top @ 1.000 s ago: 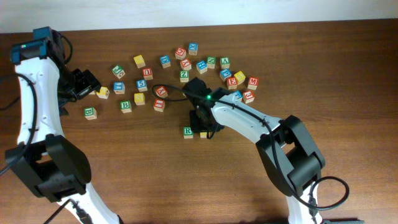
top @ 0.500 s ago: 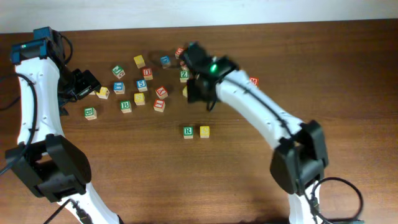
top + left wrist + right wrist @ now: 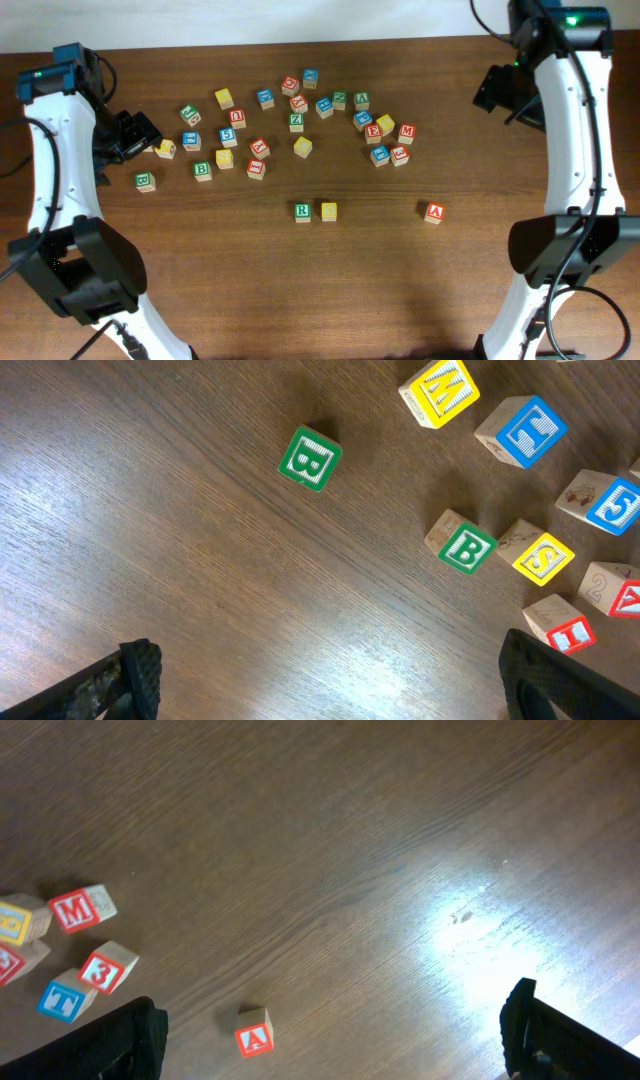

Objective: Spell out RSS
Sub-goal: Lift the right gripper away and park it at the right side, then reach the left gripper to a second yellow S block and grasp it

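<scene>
A green R block (image 3: 302,211) lies near the table's middle with a yellow block (image 3: 329,211) a small gap away to its right; I cannot read the yellow block's letter. A yellow S block (image 3: 543,557) lies among the scattered blocks, also seen from above (image 3: 224,159). My right gripper (image 3: 497,92) hangs high at the far right, open and holding nothing (image 3: 335,1045). At the left edge my left gripper (image 3: 135,135) is open over bare wood (image 3: 330,690), near a yellow block (image 3: 165,149).
Several letter blocks are scattered across the back of the table (image 3: 300,100). A lone red A block (image 3: 433,212) sits right of the row, below my right gripper (image 3: 254,1035). Two green B blocks (image 3: 309,458) (image 3: 466,547) lie under the left wrist.
My right gripper opened off the yellow block beside the R, then swung up and away to the far right. The red A block has come into view. The left arm has not moved.
</scene>
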Available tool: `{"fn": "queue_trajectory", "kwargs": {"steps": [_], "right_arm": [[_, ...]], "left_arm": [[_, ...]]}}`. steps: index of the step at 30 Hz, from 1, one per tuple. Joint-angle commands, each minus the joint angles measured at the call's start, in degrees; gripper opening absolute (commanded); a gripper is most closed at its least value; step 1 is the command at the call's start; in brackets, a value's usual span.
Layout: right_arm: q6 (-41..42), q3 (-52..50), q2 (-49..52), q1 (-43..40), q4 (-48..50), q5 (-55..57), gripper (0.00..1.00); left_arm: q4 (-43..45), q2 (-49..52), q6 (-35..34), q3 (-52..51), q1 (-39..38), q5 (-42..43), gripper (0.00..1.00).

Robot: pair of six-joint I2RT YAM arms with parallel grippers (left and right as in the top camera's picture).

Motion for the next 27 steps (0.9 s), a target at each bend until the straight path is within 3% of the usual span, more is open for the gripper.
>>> {"fn": "queue_trajectory", "kwargs": {"steps": [1, 19, 21, 24, 27], "right_arm": [[0.1, -0.2, 0.0, -1.0, -0.1, -1.0, 0.98], [0.1, -0.2, 0.0, -0.9, 0.0, -1.0, 0.98], [0.1, -0.2, 0.0, -0.9, 0.0, -1.0, 0.98], [0.1, -0.2, 0.0, -0.9, 0.0, -1.0, 0.98], [0.1, -0.2, 0.0, -0.9, 0.0, -1.0, 0.98]], "left_arm": [[0.0, -0.2, 0.5, 0.3, 0.2, -0.2, 0.99], [2.4, -0.2, 0.5, 0.3, 0.2, 0.3, 0.99], [1.6, -0.2, 0.9, 0.3, 0.1, 14.2, 0.99], [2.1, 0.6, 12.6, 0.2, -3.4, 19.3, 0.99], [7.0, 2.4, 16.4, -3.0, -10.2, 12.9, 0.99]]}}
